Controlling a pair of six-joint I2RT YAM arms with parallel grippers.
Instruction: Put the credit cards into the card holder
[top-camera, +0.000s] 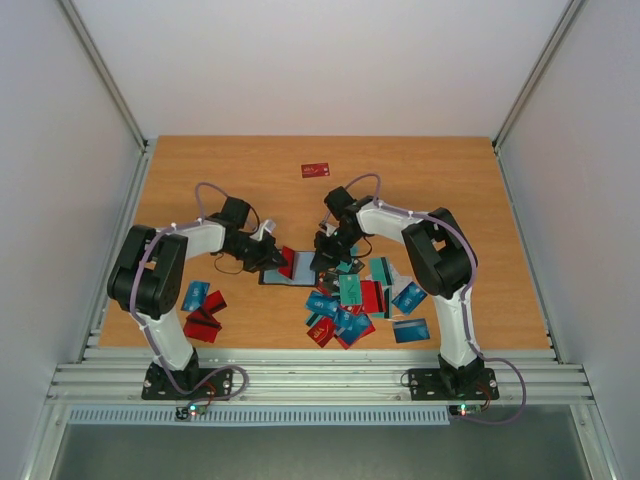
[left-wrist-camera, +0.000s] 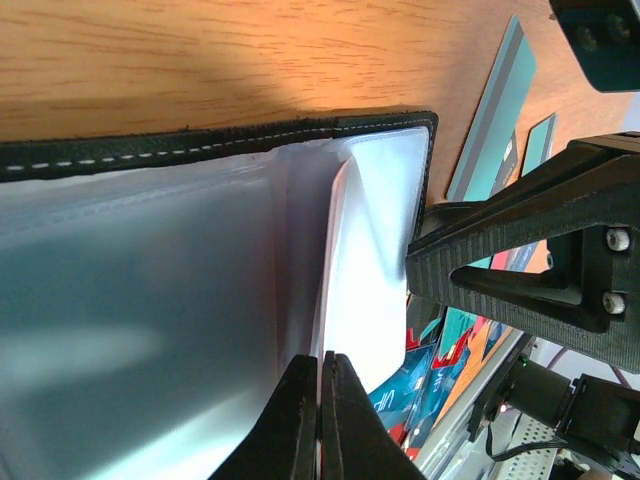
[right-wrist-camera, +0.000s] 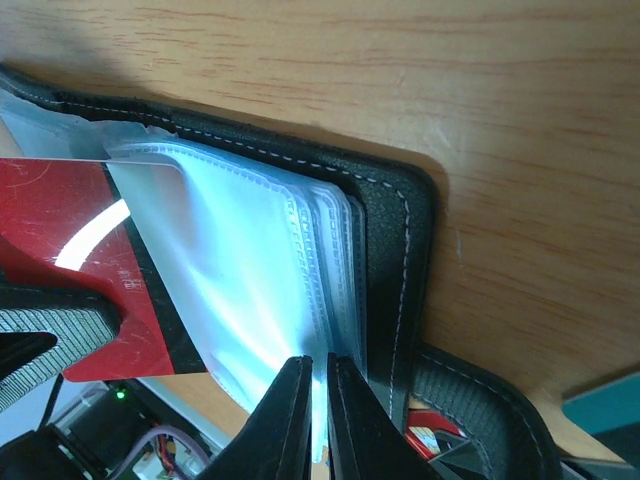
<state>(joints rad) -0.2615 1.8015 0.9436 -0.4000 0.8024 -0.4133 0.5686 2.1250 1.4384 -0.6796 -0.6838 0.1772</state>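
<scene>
Left gripper (left-wrist-camera: 320, 395) is pinched tight on a clear sleeve of your open card holder (left-wrist-camera: 200, 140), mid-bench (top-camera: 420, 180). Right gripper (right-wrist-camera: 318, 395) nips the opposite sleeves, a red card (right-wrist-camera: 95, 250) lying against them. Loose credit cards (top-camera: 350, 305) sit just beside the holder, their print too small to read.

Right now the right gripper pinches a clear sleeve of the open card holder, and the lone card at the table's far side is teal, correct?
No. The lone card at the far side is red, not teal; the top external view shows it. The rest holds: the right gripper pinches a clear sleeve of the open card holder.
</scene>
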